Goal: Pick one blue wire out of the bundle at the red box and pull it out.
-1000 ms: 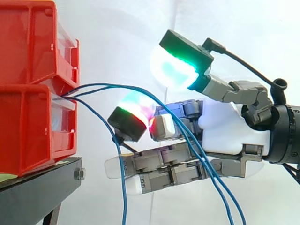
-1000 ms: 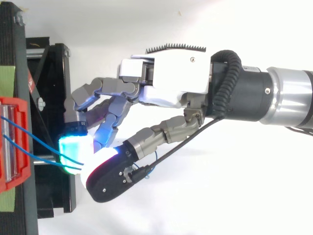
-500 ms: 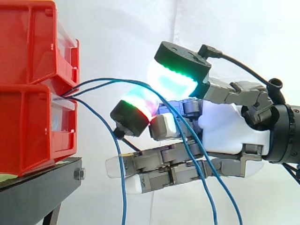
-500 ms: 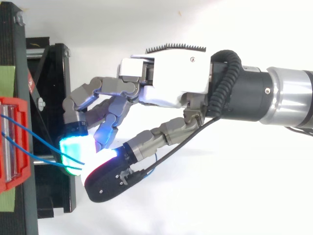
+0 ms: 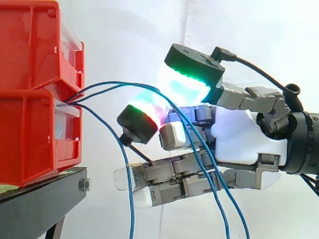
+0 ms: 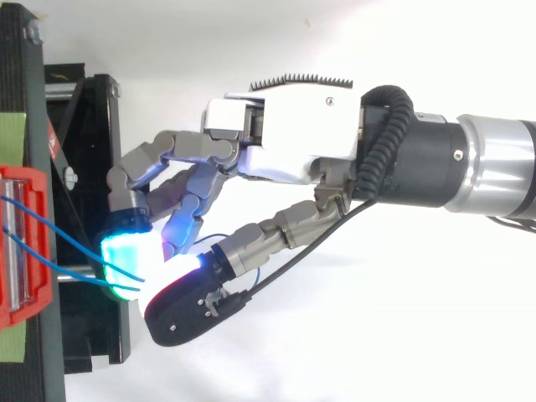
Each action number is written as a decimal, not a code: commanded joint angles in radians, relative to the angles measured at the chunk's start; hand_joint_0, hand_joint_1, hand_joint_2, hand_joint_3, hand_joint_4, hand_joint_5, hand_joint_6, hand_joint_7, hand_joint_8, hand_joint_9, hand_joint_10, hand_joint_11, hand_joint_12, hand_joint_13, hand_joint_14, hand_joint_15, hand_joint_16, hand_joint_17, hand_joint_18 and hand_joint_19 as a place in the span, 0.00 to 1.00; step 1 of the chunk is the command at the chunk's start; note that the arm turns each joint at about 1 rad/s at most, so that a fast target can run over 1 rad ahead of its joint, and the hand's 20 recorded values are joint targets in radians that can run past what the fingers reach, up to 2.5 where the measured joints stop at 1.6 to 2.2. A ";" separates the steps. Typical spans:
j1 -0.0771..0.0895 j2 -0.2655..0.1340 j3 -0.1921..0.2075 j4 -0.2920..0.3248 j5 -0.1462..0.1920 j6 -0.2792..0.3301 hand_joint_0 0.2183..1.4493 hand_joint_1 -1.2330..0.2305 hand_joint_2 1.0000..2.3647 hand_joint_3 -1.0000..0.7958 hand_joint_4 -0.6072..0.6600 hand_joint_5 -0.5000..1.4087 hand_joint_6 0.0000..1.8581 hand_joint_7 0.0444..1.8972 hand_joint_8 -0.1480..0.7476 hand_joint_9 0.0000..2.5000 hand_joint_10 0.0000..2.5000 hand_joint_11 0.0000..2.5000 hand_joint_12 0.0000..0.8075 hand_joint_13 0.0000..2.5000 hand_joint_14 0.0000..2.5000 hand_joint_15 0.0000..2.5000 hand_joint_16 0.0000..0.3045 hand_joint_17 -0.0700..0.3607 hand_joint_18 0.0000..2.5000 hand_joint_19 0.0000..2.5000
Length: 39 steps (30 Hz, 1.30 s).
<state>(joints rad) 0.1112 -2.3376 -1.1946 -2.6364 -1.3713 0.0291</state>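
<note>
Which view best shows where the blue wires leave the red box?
Side view: the blue wires fan out of the red box front and reach the hand. The top view shows just short stretches between box and hand.

Bright white curtain [image 5: 249,40] behind a black stand [image 5: 35,203]

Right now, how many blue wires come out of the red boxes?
3. The upper blue wire and second blue wire arc from the red boxes through the fingers, then hang down; the third blue wire drops nearer the boxes. Others may be hidden.
</note>
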 commanded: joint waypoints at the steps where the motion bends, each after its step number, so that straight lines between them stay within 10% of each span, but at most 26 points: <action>1: 0.001 0.000 0.001 0.000 0.000 0.000 0.30 0.25 0.00 0.46 0.48 0.21 0.46 0.56 0.44 0.47 0.01 0.24 0.51 0.25 0.00 0.14 0.22 0.51 0.18 0.13; 39: 0.001 0.000 0.001 -0.010 0.005 0.002 0.26 0.36 0.00 0.34 0.55 0.22 0.42 0.59 0.42 0.40 0.01 0.18 0.46 0.19 0.00 0.11 0.18 0.46 0.09 0.11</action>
<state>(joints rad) 0.1107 -2.3372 -1.1940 -2.6460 -1.3699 0.0302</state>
